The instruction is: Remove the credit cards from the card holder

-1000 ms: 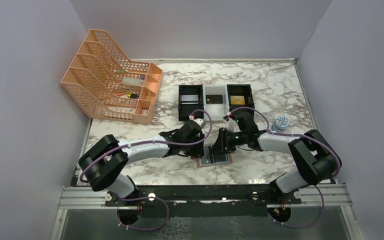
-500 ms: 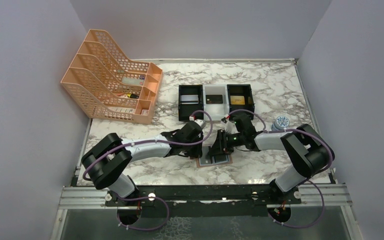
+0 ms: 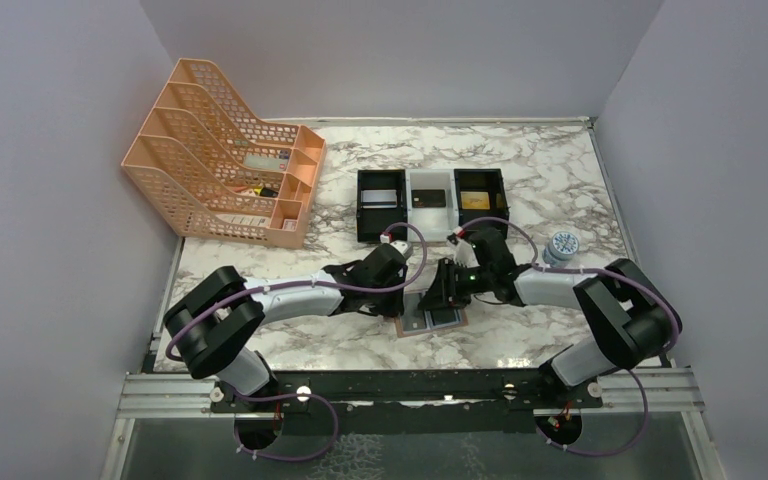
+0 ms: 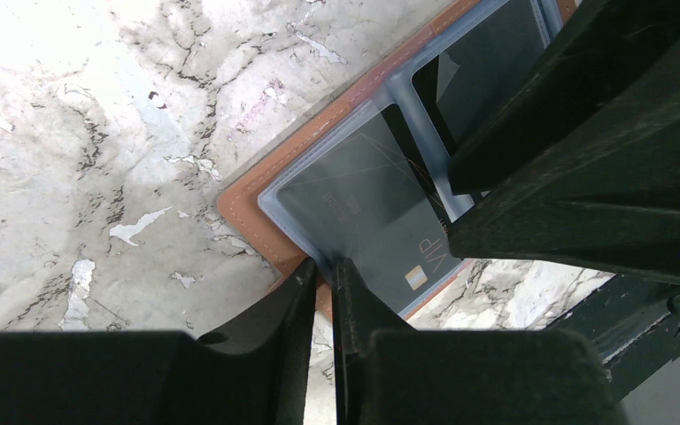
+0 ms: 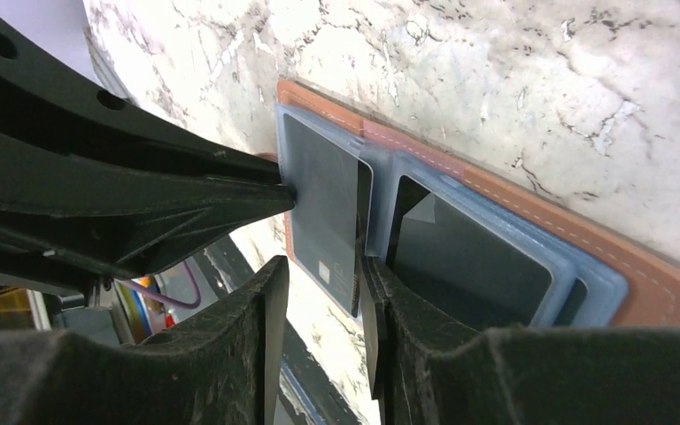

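Note:
The card holder [image 3: 430, 322], tan leather with blue-grey pockets, lies open on the marble between both grippers. In the left wrist view my left gripper [image 4: 326, 264] has its jaws nearly together, pinching the pocket edge of the card holder [image 4: 248, 199]. A dark grey credit card [image 4: 363, 212] marked VIP sits in that pocket, and another dark card [image 4: 487, 62] fills the neighbouring one. My right gripper [image 5: 323, 266] stands open over the VIP card [image 5: 323, 208], whose raised long edge lies against the inner face of one finger. The second card [image 5: 469, 257] stays in its pocket.
Three box trays stand behind: black [image 3: 380, 215], white [image 3: 429, 212], black [image 3: 480, 212], each with a card inside. An orange mesh rack [image 3: 230, 180] fills the back left. A small round blue-white object [image 3: 562, 243] sits by the right arm.
The left jaws have closed in on the card holder's edge. The right jaws narrowed a little, and the right arm's elbow swung left and back. The card holder barely shifted.

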Robot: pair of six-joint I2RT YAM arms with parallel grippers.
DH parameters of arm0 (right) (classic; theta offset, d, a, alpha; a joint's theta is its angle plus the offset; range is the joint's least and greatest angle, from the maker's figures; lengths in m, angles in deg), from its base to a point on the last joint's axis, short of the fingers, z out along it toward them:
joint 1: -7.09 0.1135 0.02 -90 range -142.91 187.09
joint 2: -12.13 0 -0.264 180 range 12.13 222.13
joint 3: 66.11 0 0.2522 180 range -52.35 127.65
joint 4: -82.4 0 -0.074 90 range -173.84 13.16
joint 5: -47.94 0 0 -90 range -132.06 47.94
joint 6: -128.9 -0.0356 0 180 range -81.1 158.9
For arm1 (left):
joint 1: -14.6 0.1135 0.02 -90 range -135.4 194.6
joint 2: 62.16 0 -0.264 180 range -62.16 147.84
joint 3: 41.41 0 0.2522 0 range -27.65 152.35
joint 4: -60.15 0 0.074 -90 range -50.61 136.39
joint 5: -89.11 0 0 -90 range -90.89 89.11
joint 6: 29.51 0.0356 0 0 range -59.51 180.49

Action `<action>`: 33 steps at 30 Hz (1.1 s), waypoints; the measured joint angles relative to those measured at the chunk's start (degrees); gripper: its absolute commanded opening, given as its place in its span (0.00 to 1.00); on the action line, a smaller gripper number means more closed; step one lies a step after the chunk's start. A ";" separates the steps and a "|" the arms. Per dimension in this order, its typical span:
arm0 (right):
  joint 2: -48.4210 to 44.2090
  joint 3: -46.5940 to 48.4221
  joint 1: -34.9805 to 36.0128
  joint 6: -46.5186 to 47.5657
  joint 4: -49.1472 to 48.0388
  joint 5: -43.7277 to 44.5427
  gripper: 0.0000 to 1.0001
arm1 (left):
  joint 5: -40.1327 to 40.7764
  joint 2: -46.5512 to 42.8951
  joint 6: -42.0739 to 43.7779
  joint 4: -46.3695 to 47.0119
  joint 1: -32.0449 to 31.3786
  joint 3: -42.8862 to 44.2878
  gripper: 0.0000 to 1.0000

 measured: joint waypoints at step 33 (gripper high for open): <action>-0.07 1.05 0.63 2.23 2.51 5.86 0.20 | 1.79 0.57 0.09 -0.17 -0.59 0.17 0.04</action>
